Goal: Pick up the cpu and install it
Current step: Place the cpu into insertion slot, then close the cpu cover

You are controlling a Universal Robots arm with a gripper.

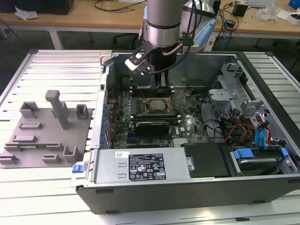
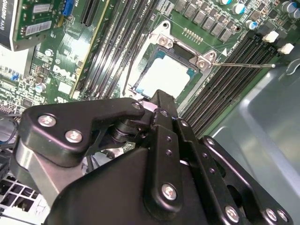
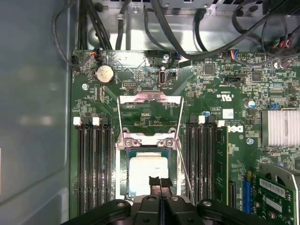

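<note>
First wrist view: one cpu (image 3: 147,171), a silvery-white square, lies flat inside the one socket (image 3: 149,140) on the motherboard (image 3: 220,93). The socket's one load plate (image 3: 150,110) is swung up and open, clear of the cpu. One black hand (image 3: 160,183) has two fingers pressed together with just a thin seam between them and nothing gripped. The tips sit over the cpu's edge; cannot tell if they touch it. Two banks of memory slots (image 3: 93,168) flank the socket, one bank on each side. One coin battery (image 3: 104,73) sits beyond the open load plate, apart from the socket. One finned heatsink (image 3: 281,127) sits well off to the socket's side, past a slot bank.

Second wrist view: the cpu (image 2: 164,75) is in the socket, with a fingertip just above its edge. One thin lever rod (image 2: 243,65) sticks out from a socket corner across the slots.

Exterior view: one arm (image 1: 161,23) stands over the socket inside one open computer case (image 1: 201,70) on the table (image 1: 61,65). One power supply (image 1: 140,166) sits in the case near the socket. One grey fixture (image 1: 42,131) lies on the table outside the case, well apart from the socket.
</note>
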